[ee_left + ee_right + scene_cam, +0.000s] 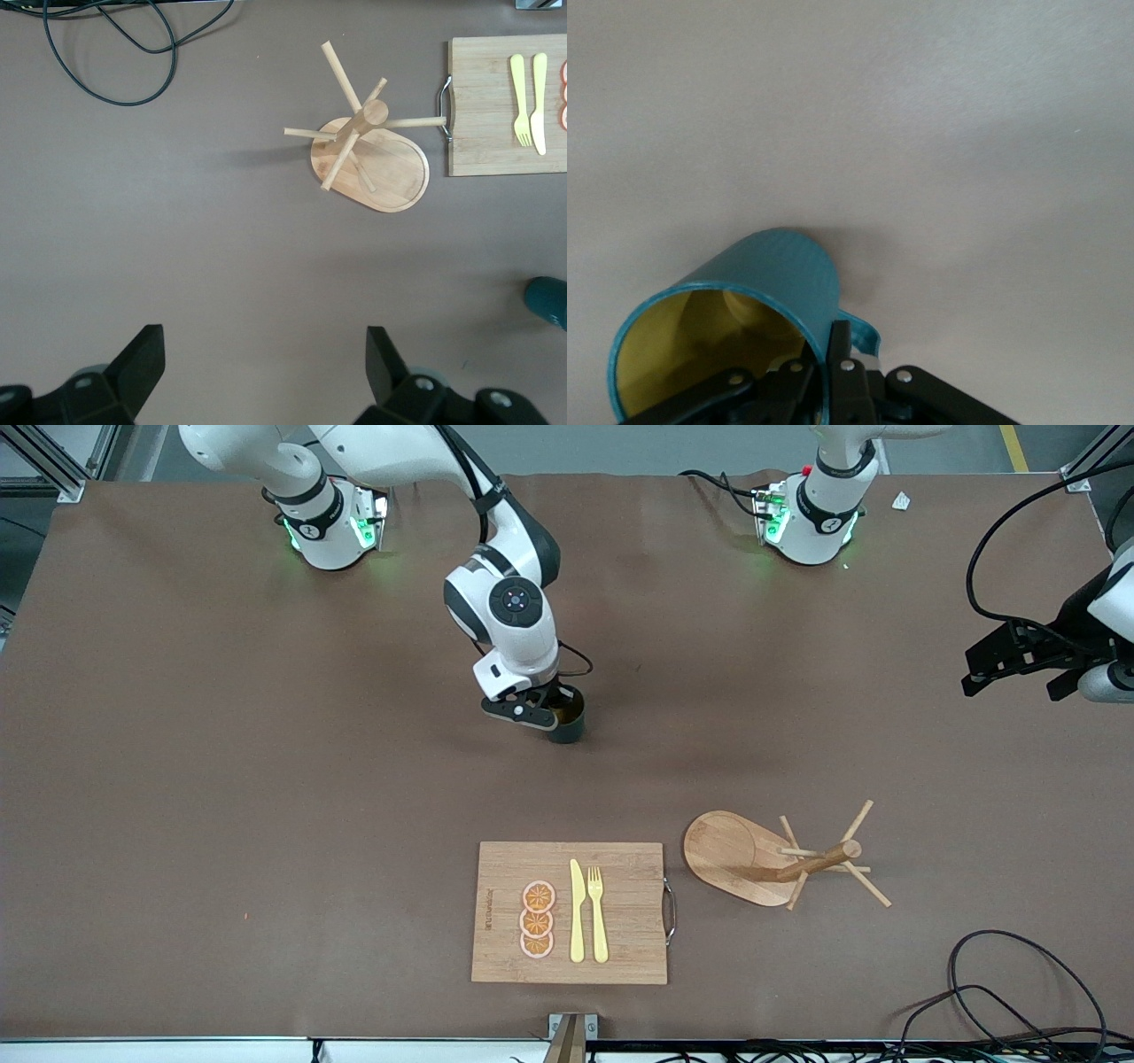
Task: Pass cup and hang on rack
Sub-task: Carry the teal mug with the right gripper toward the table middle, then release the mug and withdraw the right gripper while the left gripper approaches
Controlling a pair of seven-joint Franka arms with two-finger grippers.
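Observation:
The dark teal cup [570, 724] with its yellowish inside sits at mid-table, tilted slightly. My right gripper [542, 714] is shut on its rim beside the small handle, one finger inside and one outside. The right wrist view shows the cup [775, 279] and the right gripper [829, 343] clamped on its wall. I cannot tell if the cup touches the table. The wooden rack [819, 861] stands nearer the front camera, toward the left arm's end. My left gripper [1014, 680] hangs open and empty near that end. The left wrist view shows the left gripper [266, 354], the rack [370, 146] and the cup [547, 301].
A bamboo cutting board [625, 948] with a metal handle lies beside the rack, near the front edge, carrying a yellow knife [577, 911], a fork [598, 912] and orange slices [537, 919]. Black cables [1001, 992] loop at the table corner near the left arm's end.

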